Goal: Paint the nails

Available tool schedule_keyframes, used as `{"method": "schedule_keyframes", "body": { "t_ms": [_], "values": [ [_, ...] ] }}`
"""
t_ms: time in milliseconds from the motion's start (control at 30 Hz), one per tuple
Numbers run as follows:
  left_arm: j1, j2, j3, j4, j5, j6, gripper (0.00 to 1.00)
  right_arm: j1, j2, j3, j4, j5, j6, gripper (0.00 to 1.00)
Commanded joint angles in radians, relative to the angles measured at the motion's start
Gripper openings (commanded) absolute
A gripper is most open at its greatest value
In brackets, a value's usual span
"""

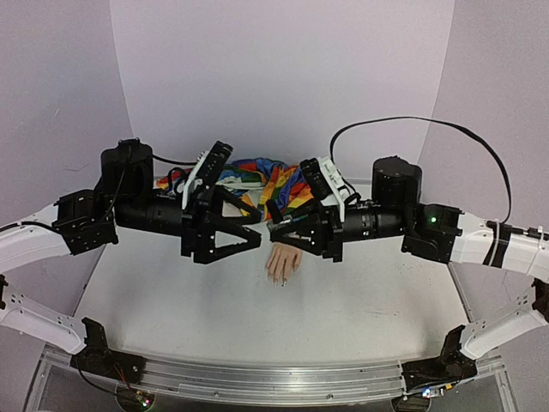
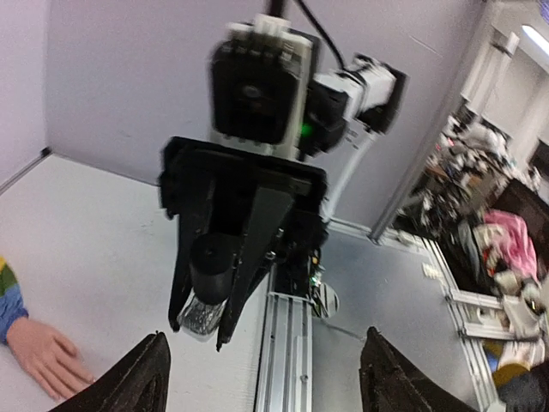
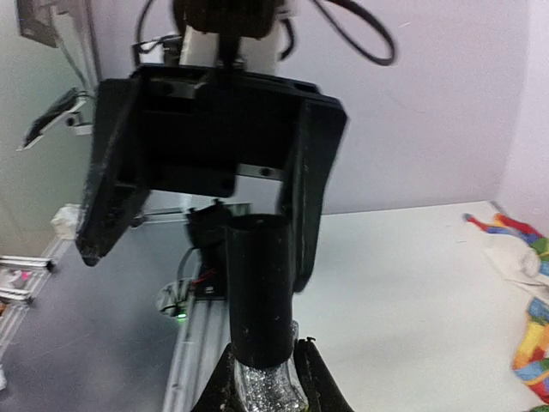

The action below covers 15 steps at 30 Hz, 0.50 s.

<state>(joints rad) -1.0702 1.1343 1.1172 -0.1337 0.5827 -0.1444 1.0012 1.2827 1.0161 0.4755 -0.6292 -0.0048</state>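
The pale mannequin hand (image 1: pixel 283 262) lies palm down on the table at the end of a rainbow-striped sleeve (image 1: pixel 266 182). Its nails are too small to make out. The hand also shows in the left wrist view (image 2: pixel 47 356). My right gripper (image 1: pixel 274 230) is shut on a small glitter bottle (image 3: pixel 270 388) with a tall black cap (image 3: pixel 257 292), held in the air above the hand. My left gripper (image 1: pixel 257 232) is open and empty. It faces the right gripper tip to tip, close to the cap. The left wrist view shows the bottle (image 2: pixel 200 315) between the right fingers.
The white table (image 1: pixel 257 318) lies inside flat lilac walls. A metal rail (image 1: pixel 257 382) runs along the near edge between the arm bases. The right arm's black cable (image 1: pixel 412 122) loops above it. Cluttered shelves (image 2: pixel 497 249) stand beyond the table.
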Motion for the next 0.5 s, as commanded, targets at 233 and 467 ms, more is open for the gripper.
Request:
{"method": "schedule_keyframes", "body": {
  "t_ms": [233,467],
  "values": [
    [0.015,0.006,-0.023,-0.117,-0.751,-0.507,0.99,-0.005,0.113,0.050,0.032,0.534,-0.073,0.00],
    [0.047,0.043,0.006,-0.121,-0.701,-0.489,0.99,0.002,0.223,0.114,0.009,0.580,-0.021,0.00]
  ]
}}
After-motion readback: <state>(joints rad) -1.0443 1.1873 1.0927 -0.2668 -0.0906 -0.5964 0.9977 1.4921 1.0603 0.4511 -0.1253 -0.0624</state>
